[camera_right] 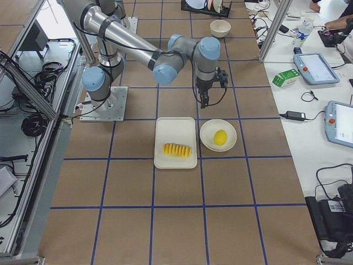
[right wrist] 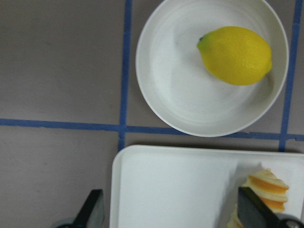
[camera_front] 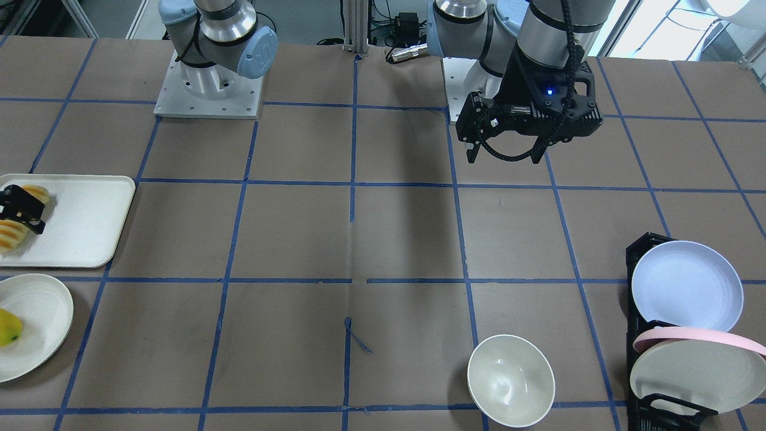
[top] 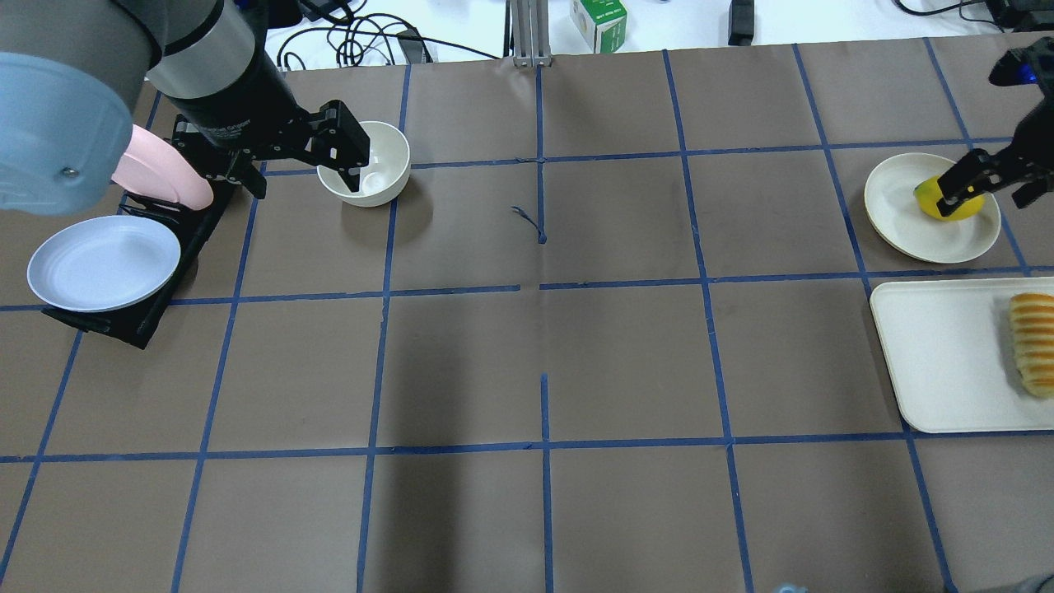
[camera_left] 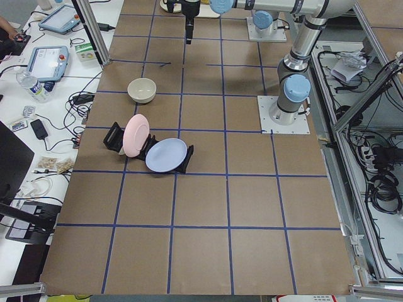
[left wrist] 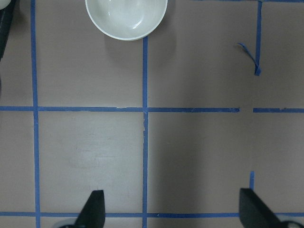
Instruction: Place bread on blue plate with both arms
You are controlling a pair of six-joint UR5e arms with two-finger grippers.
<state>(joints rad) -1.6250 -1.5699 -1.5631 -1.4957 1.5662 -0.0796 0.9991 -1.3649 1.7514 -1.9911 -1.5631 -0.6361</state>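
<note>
blue plate [top: 103, 262]: propped tilted in a black rack [top: 132, 325] at the far left, nothing on it.
left claw [left wrist: 173, 211]: fingers wide apart, empty, pointing down, hanging high near a white bowl [top: 375, 169] beside the rack.
bread [top: 1033, 342]: lies on a white tray [top: 939, 354] at the far right, well apart from the plate.
handling: likely light, soft, easily squashed; best pinched across its middle, on the pale sides.
right claw [right wrist: 173, 209]: fingers wide apart, empty, pointing down above the tray's edge, bread beside one tip.
</note>
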